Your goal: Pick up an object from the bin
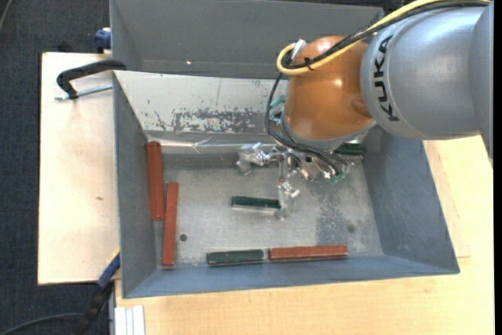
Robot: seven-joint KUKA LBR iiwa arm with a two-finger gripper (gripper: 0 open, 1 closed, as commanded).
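Looming closest, the grey arm (439,74) with its orange wrist cover (325,90) hung in from the right. Its jaws were low over the middle of the bin (129,192), at the right end of a short dark green bar (252,203). Whether they stood wide or narrow could not be told. Two reddish bars (157,180) lay along the left wall. Another green bar (234,256) and a reddish one (307,252) lay along the front.
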